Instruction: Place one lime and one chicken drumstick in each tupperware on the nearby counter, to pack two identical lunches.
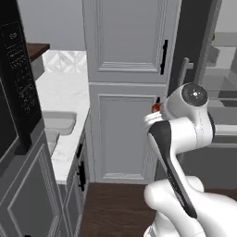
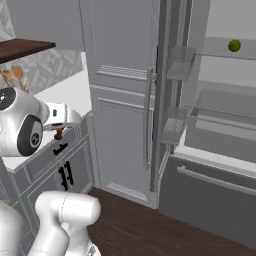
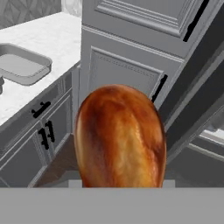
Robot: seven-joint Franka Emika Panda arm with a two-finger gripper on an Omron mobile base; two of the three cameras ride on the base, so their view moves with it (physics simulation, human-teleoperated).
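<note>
Pincer [image 3: 120, 186] grips glossy, club-shaped chicken drumstick [image 3: 119, 138] (reddish-brown) nr marbled counter [image 3: 41, 37] w/ grey tupperware [image 3: 22, 65].

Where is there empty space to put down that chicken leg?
The tupperware on the counter looks bare inside, so the chicken drumstick could go there. White counter lies free between that tray and the tall cabinet, and behind the tray toward the wall. The tray's left side is cut off, so I cannot tell there.

path: counter [image 3: 48, 37] open | blocker: tall cabinet [image 1: 127, 92] beside tupperware [image 3: 22, 65]
</note>
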